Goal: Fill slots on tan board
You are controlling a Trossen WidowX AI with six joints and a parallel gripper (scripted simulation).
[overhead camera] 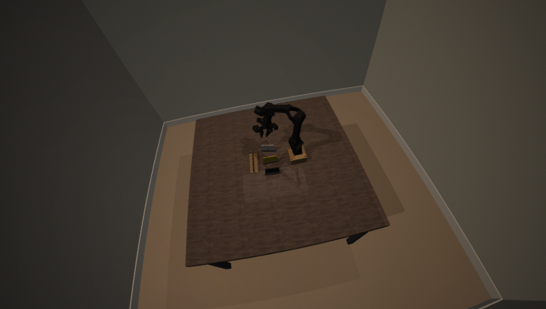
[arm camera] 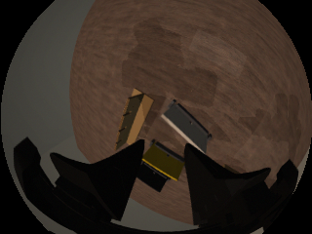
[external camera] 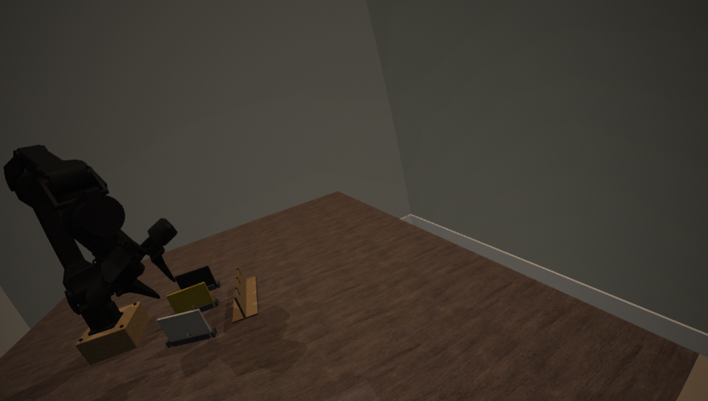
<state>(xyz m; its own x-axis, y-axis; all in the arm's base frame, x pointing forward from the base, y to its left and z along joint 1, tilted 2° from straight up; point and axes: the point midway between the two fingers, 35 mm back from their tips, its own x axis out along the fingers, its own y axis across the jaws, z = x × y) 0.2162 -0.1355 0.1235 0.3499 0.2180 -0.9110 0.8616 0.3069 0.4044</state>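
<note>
While my black two-fingered gripper [overhead camera: 266, 134] [external camera: 166, 290] [arm camera: 164, 146] hung empty and parted, the thin white rectangular board [overhead camera: 268, 147] [external camera: 184, 327] [arm camera: 186, 128] looked light, stiff, best pinched mid-top.

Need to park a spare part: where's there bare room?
Widest: the brown wooden table beyond the black board, toward the table-leg edge. Crowded: between the tan slotted board and wooden arm base.

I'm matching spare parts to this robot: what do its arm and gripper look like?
The arm is matte black, with chunky rounded joints. The gripper is black too, with two fingers tapering to points. I can't make out markings or cables.
</note>
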